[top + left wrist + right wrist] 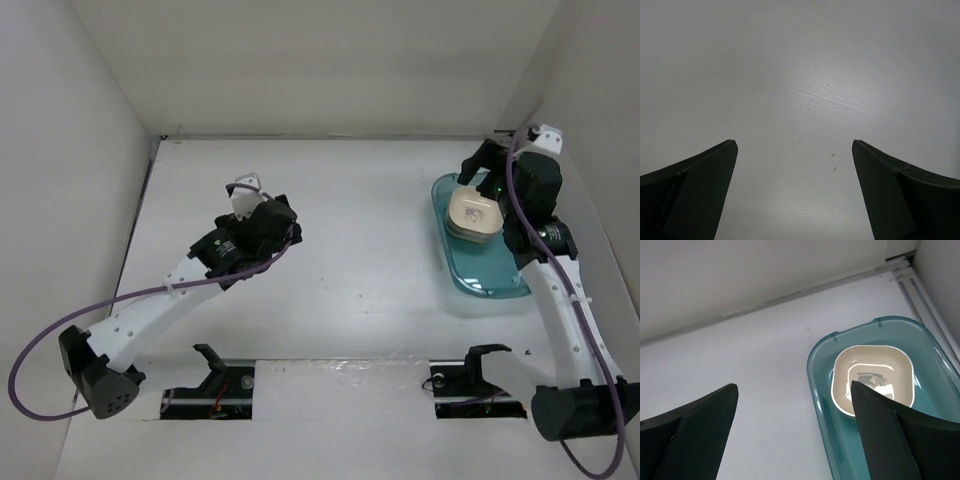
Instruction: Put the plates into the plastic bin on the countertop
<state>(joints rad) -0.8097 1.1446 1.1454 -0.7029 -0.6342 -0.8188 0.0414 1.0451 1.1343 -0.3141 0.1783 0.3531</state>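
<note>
Both fingers-apart, empty: L gripper (795,145) over countertop (800,75), R gripper (795,390) above plates (872,367) in bin (819,371)

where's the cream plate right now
In the top view the cream plate lies inside the teal plastic bin, in its far half, at the right side of the countertop near the right wall.

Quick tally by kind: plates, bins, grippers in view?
Plates: 1, the cream plate, lying in the bin; any stacked under it can't be counted
Bins: 1, the plastic bin
Grippers: 2, the left gripper and the right gripper, fingers apart on both
Total: 4
</note>
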